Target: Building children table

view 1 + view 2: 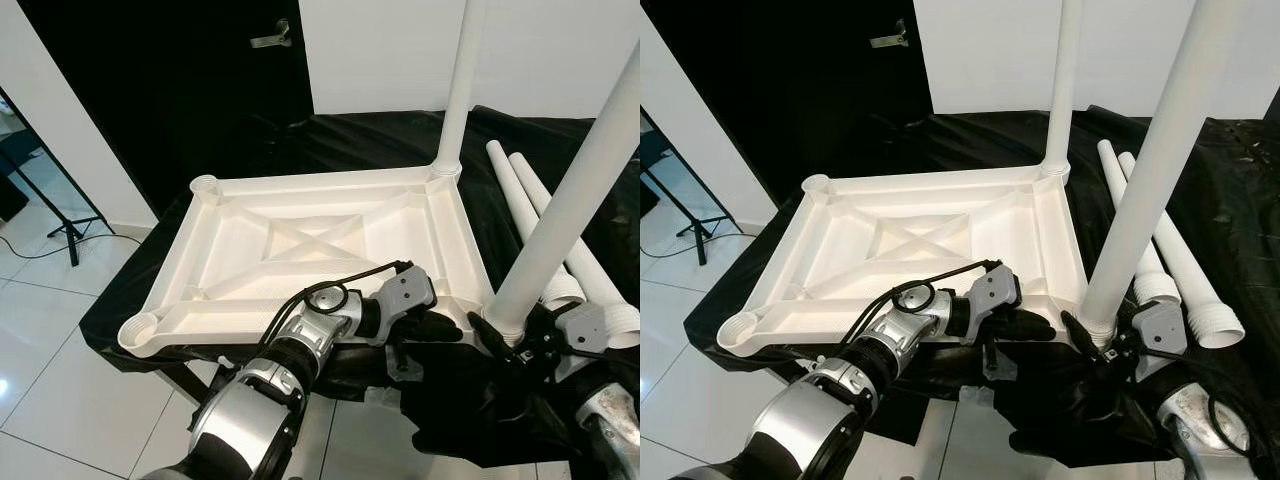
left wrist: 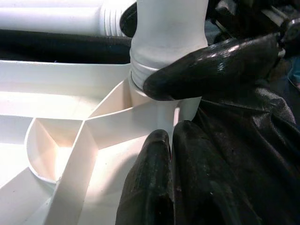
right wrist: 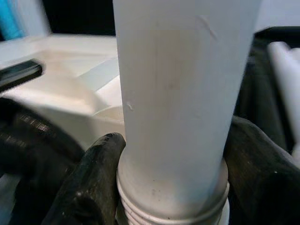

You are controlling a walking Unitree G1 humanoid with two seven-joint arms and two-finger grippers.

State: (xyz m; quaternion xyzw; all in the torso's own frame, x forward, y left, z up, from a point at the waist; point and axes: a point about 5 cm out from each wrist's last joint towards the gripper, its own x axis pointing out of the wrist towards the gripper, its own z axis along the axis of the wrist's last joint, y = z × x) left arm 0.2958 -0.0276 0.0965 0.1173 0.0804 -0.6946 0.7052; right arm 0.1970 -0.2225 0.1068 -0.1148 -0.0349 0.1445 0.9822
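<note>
Left eye view: an upturned white tabletop point(image 1: 300, 250) was laid on the black-draped surface point(image 1: 560, 170). A leg point(image 1: 575, 190) was pinched at its threaded base by the right tool point(image 1: 515, 335), probably for screwing in; the rim was gripped by the left tool point(image 1: 440, 325) to steady it.

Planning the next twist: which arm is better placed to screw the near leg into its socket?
Right. The right gripper already clasps the near leg at its threaded base, while the left gripper braces the tabletop beside the socket.
</note>
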